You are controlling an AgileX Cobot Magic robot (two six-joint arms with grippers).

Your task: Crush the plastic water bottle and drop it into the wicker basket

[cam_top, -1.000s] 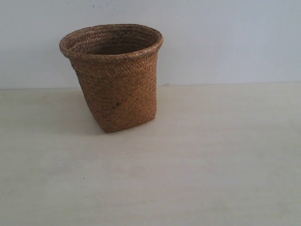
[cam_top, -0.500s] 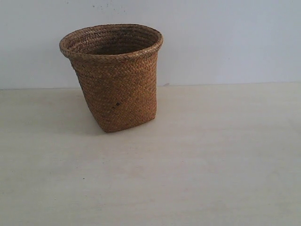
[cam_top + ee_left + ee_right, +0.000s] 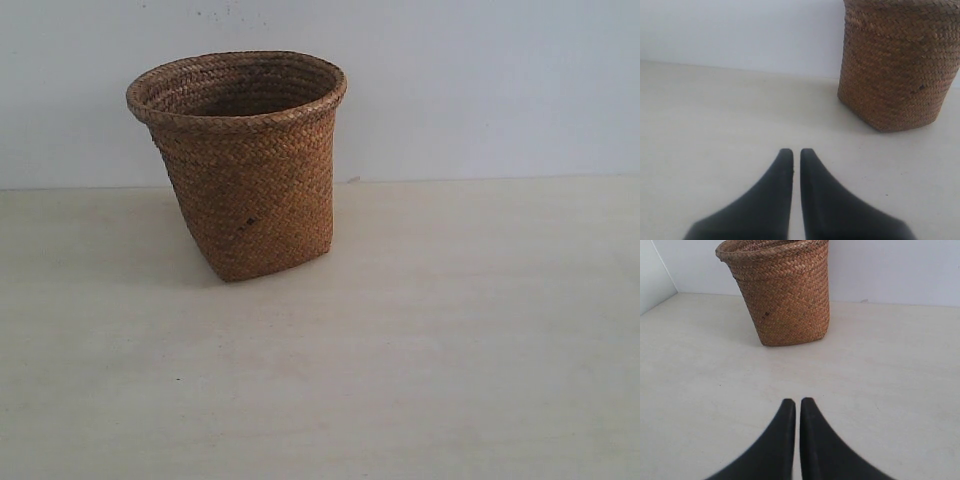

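Plastic water bottle: I see it in none of my views; it is not on the bare table around the wicker basket (image 3: 240, 160) and not in either of my grippers; the basket's inside is mostly hidden, so I cannot tell if it lies in there
Left gripper (image 3: 792, 152): fingers pressed almost together, only a thin slit between them, pinching nothing
Right gripper (image 3: 793, 401): likewise closed to a thin slit, empty
Basket from my hands: it stands ahead of both sets of fingertips, well apart from each; it fills more of the left wrist view, so I judge my left arm the nearer one
Basket long axis: upright, mouth open to the top
Basket make: brown wicker in herringbone weave, rolled round rim, walls tapering to a squarish base; one small dark spot low on the side
Table (image 3: 450, 330): pale, smooth, matte, flat
Wall (image 3: 480, 80): plain white, just behind the basket
Stage, as I judge it: with no bottle to find outside the basket, nothing here gives my hands anything to crush or carry
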